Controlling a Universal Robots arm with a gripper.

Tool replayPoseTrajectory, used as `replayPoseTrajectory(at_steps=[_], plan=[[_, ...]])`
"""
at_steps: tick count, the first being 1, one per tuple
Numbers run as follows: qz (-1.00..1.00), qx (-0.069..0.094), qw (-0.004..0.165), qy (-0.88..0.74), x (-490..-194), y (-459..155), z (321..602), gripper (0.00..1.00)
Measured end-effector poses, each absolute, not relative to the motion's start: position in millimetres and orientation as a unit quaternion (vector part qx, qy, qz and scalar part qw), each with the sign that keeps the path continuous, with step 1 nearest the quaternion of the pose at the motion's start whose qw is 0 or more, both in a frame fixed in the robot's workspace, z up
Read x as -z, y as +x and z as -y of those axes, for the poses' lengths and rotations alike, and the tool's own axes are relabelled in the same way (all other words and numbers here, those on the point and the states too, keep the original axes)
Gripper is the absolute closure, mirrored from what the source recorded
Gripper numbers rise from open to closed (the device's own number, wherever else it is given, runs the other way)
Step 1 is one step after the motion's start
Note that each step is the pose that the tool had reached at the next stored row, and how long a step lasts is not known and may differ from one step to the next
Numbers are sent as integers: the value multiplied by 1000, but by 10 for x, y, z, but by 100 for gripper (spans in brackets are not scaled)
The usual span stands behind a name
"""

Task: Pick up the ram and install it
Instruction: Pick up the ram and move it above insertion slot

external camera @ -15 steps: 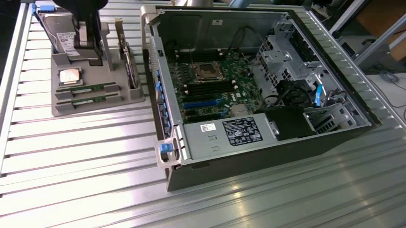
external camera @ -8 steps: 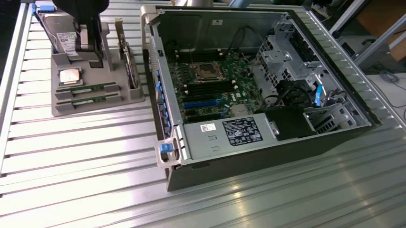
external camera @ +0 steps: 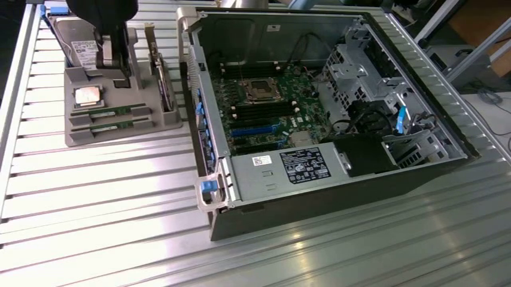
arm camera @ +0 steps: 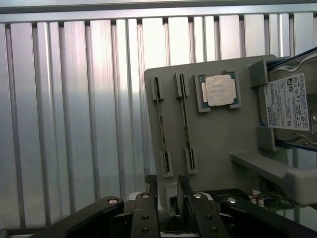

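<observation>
The pincer (external camera: pixel 118 67) hangs over the back of the grey holder (external camera: pixel 119 136) at the exterior view's left, its fingers a narrow gap apart with nothing between them. The wrist view shows the pincer (arm camera: pixel 167 182) with both tips apart and empty. I'd judge this to be the approach step, with nothing picked up yet.

Behind the pincer a hard drive (external camera: pixel 73 43) stands in the holder, half covered by the arm. In front sits the square processor (external camera: pixel 88 95). Just beside it the ram (external camera: pixel 108 112) lies edge-up in its slot, with a twin stick (external camera: pixel 112 126) in the next slot along. Which of the two is meant I cannot say. An upright expansion card (external camera: pixel 164 84) closes off the holder's side.

Further right the open computer case (external camera: pixel 335 200) lies on the ribbed metal surface (external camera: pixel 96 203), its motherboard (external camera: pixel 267 104) exposed.

A grasp would call for the jaws squared to the stick's thin long edge and centred on it. The pincer's upper body is cut off by the frame, its tips blur into the holder, and the board's memory sockets are too dark to read.
</observation>
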State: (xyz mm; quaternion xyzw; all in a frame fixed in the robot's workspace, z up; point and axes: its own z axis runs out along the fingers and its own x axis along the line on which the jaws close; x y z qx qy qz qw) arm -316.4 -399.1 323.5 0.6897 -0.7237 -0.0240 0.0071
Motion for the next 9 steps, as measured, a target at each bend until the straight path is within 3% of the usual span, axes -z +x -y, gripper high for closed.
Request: replayPoseTrajectory(at_steps=[9], plan=[[724, 24, 7, 690, -3152, -3164, 3991, 70]])
